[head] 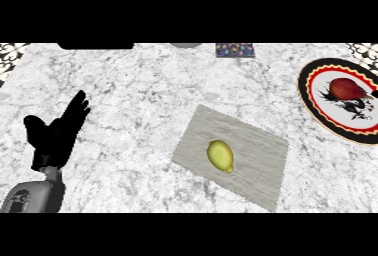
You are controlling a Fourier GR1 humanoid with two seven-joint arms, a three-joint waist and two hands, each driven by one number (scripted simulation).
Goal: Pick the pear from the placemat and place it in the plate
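Head view: the pear (pixel 220 155) lies on the placemat (pixel 251 150), well apart from the left hand (pixel 55 135), whose straight fingers (pixel 74 112) hold nothing; the plate (pixel 319 107) sits far right.

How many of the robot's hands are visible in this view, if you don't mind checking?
1. The left hand shows at the view's left, open with fingers up, resting above the counter, apart from the placemat. The right hand is out of view.

Bare table (pixel 133 100) lies all round the placemat (pixel 251 165); between it and the plate (pixel 314 97) nothing stands in the way.
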